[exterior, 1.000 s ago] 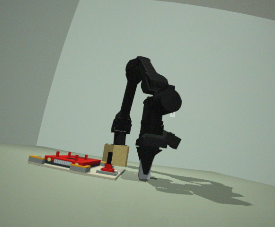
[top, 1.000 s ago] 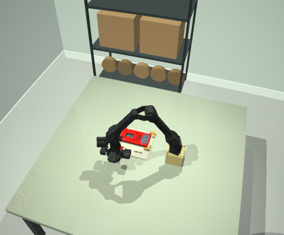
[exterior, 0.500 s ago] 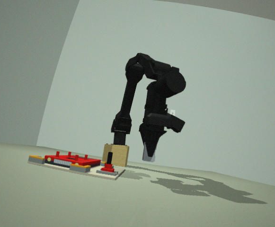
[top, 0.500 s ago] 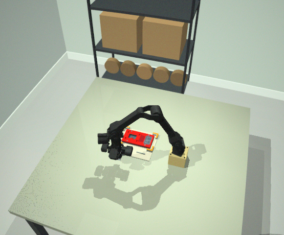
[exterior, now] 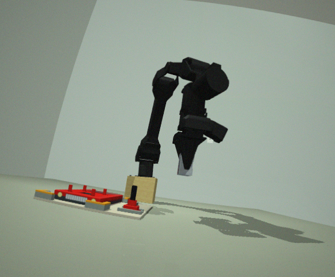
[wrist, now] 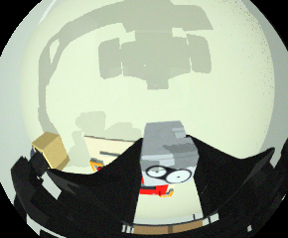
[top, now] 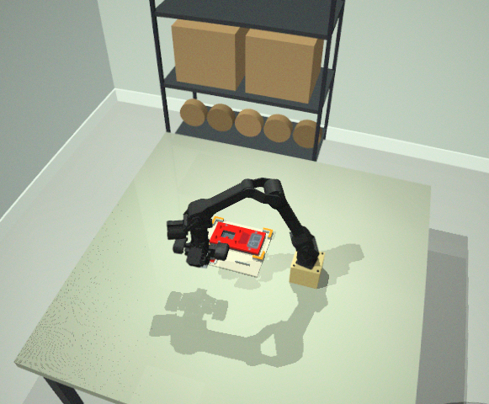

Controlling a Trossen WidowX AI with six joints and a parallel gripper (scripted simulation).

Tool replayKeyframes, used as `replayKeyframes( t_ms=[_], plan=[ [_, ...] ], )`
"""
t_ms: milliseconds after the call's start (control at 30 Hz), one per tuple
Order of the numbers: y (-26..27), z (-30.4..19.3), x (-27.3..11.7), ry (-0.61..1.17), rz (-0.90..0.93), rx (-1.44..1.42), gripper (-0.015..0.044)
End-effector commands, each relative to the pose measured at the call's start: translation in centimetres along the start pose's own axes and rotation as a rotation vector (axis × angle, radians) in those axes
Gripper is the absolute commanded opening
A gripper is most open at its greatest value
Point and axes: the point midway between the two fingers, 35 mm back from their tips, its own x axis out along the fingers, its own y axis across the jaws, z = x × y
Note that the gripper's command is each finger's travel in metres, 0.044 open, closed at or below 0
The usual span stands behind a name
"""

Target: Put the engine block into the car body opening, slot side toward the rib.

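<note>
My gripper (exterior: 187, 167) (wrist: 164, 141) is shut on the grey engine block (exterior: 180, 172) (wrist: 169, 145) and holds it well above the table, off to the side of the car body. Two white rings show on the block's lower face in the wrist view. Its slot cannot be made out. The red car body (top: 245, 240) (exterior: 109, 197) lies flat on a pale board (top: 251, 271) (exterior: 142, 213). Its dark opening (top: 227, 235) shows in the top view, with nothing in it. Four red posts stand up from the body in the exterior view. The rib cannot be told apart.
Grey and orange corner brackets (top: 268, 232) (exterior: 97, 205) stand around the car body. A red stepped piece with a black upright (exterior: 134, 192) stands on the board beside it. The arm's wooden base block (top: 305, 276) (exterior: 145, 190) (wrist: 53, 150) stands near the board. A shelf (top: 247, 92) is behind the table.
</note>
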Motion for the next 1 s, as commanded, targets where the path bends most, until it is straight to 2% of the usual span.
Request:
replayKeyframes(
  t_ms=[0, 267, 467, 800, 967],
  plan=[
    [-0.1, 0.1, -1.6, -0.001, -0.014, 0.006, 0.0],
    [0.3, 0.1, -3.4, -0.001, -0.014, 0.006, 0.0],
    [0.4, 0.1, -0.7, -0.001, -0.013, 0.006, 0.0],
    [0.3, 0.3, -1.0, 0.042, -0.013, 0.006, 0.0],
    [0.4, 0.7, -0.9, 0.138, -0.007, 0.009, 0.0]
  ],
)
